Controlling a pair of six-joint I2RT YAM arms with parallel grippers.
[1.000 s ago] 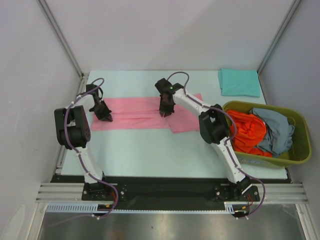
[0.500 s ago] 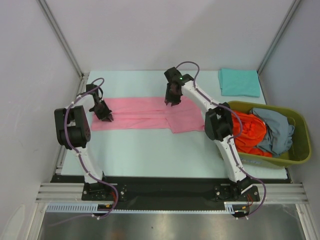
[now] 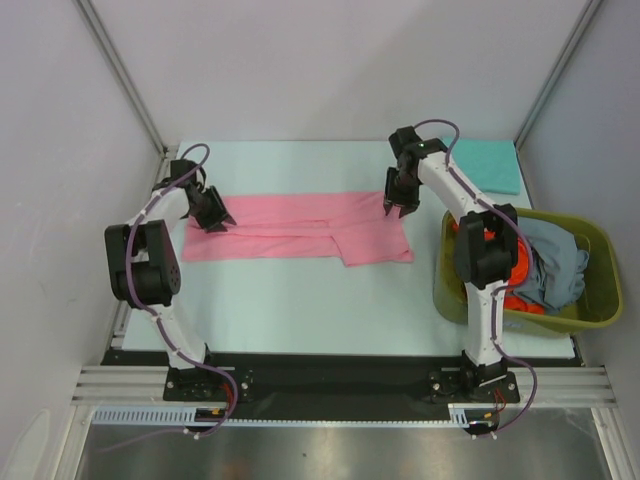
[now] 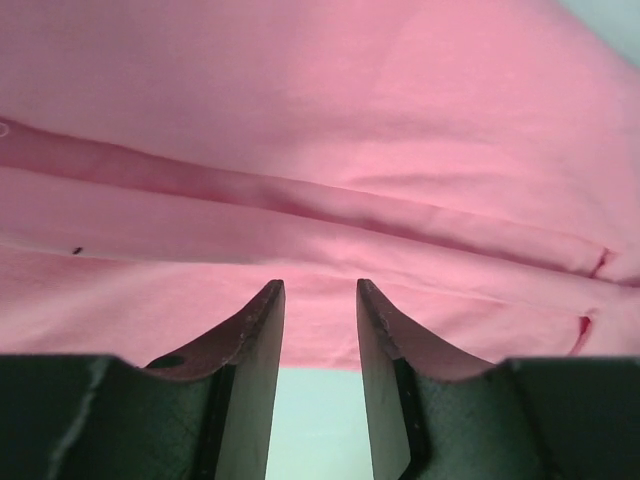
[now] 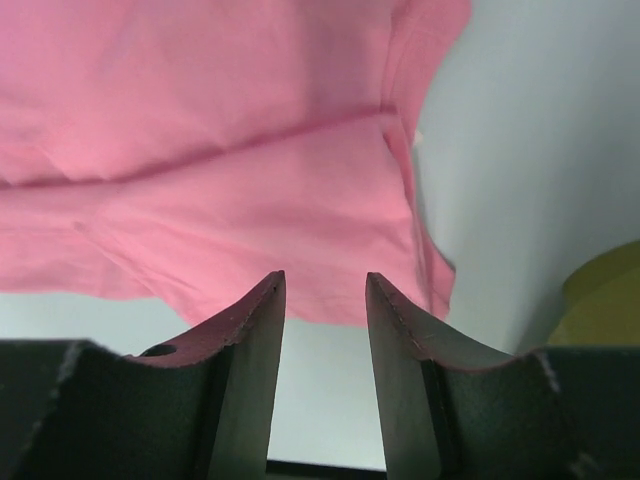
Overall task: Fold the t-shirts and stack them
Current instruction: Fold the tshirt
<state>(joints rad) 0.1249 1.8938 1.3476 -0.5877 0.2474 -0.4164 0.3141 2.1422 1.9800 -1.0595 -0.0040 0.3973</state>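
Observation:
The pink t-shirt point(image 3: 290, 225) lies flat as a long strip across the middle of the table. My left gripper point(image 3: 218, 218) is open and empty over its far-left corner. In the left wrist view point(image 4: 317, 290) the pink cloth point(image 4: 320, 120) lies beyond the fingertips. My right gripper point(image 3: 396, 208) is open and empty at the shirt's far-right end. In the right wrist view point(image 5: 323, 280) the shirt's right edge point(image 5: 230, 150) lies beyond the fingertips. A folded teal t-shirt point(image 3: 480, 165) lies at the back right. The orange-red shirt point(image 3: 518, 268) and the grey-blue shirt point(image 3: 555, 255) lie crumpled in the basket.
The olive-green basket point(image 3: 540, 322) stands at the right edge of the table, and my right arm reaches over its left side. Its rim shows in the right wrist view point(image 5: 600, 300). Grey walls close in the table at the left, back and right.
My right gripper has moved right along the pink shirt's far edge, from its middle to its right end. The shirt's right part still lies about where it was. My left gripper shifted slightly towards the far-left corner.

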